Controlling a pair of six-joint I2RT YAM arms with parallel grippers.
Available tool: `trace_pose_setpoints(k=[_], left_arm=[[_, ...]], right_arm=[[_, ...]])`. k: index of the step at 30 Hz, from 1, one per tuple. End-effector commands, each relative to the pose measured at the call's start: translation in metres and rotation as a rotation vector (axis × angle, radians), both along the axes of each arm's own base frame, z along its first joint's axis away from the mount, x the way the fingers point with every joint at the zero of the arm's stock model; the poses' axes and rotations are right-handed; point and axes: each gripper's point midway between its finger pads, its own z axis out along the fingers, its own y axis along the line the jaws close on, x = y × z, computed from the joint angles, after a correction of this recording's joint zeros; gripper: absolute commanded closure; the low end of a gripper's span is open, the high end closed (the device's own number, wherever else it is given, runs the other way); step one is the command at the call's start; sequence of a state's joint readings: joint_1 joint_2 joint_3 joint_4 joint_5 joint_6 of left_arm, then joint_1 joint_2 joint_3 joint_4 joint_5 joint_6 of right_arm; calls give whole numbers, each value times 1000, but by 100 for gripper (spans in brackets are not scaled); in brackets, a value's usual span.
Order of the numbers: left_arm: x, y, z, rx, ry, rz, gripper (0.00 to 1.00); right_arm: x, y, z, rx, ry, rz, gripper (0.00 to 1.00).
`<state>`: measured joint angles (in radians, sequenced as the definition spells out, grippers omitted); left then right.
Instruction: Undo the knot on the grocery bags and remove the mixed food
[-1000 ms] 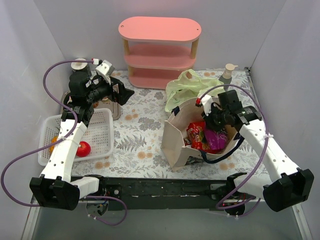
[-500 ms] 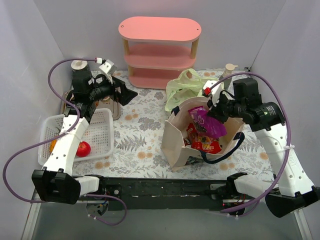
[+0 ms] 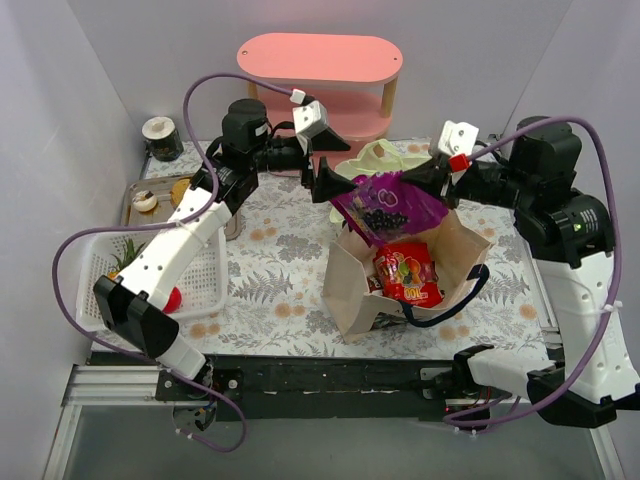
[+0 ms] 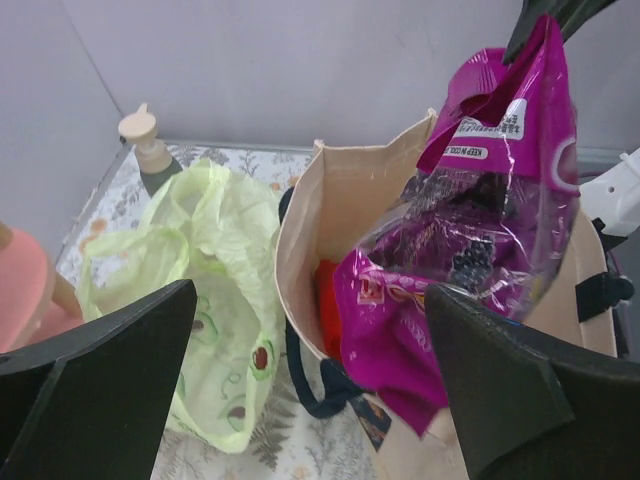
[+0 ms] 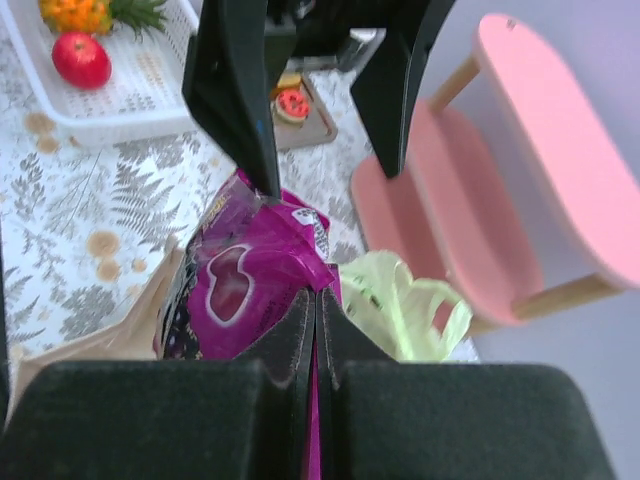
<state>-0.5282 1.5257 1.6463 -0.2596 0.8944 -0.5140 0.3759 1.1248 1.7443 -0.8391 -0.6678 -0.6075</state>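
My right gripper (image 3: 432, 176) is shut on the top edge of a purple snack packet (image 3: 390, 205) and holds it above the beige tote (image 3: 350, 290). The pinch shows in the right wrist view (image 5: 318, 296). My left gripper (image 3: 333, 168) is open, with one finger's tip just short of the packet's left end; the packet (image 4: 480, 200) hangs just ahead of the open jaws. A red packet (image 3: 408, 275) lies in the tote. The pale yellow-green bag (image 3: 365, 165) lies behind the tote with its handle loops (image 4: 130, 250) loose; no knot shows.
A white mesh basket (image 3: 205, 265) at the left holds a pineapple (image 5: 90, 12) and a red fruit (image 3: 170, 298). A metal tray (image 3: 135, 195) with pastries sits behind it. A pink shelf (image 3: 320, 100) stands at the back. A soap bottle (image 4: 140, 135) is at the back right.
My right gripper has lifted the purple packet out of the tote and up. My left arm has swung from the tray to the middle, its open jaws now at the packet.
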Motion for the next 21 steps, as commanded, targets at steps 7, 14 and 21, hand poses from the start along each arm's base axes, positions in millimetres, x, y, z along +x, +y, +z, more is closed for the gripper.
trace_pose_setpoints(k=[7,14,21], left_arm=[[-8,-29,13,33,-135,-91,2],[40,22,6,139,-287,345,2],[6,61,29,97,-206,234,2]], right_arm=[[30,24,54,97,-212,77,99],[40,23,34,85,-216,51,99],[49,31,33,96,-205,73,99]])
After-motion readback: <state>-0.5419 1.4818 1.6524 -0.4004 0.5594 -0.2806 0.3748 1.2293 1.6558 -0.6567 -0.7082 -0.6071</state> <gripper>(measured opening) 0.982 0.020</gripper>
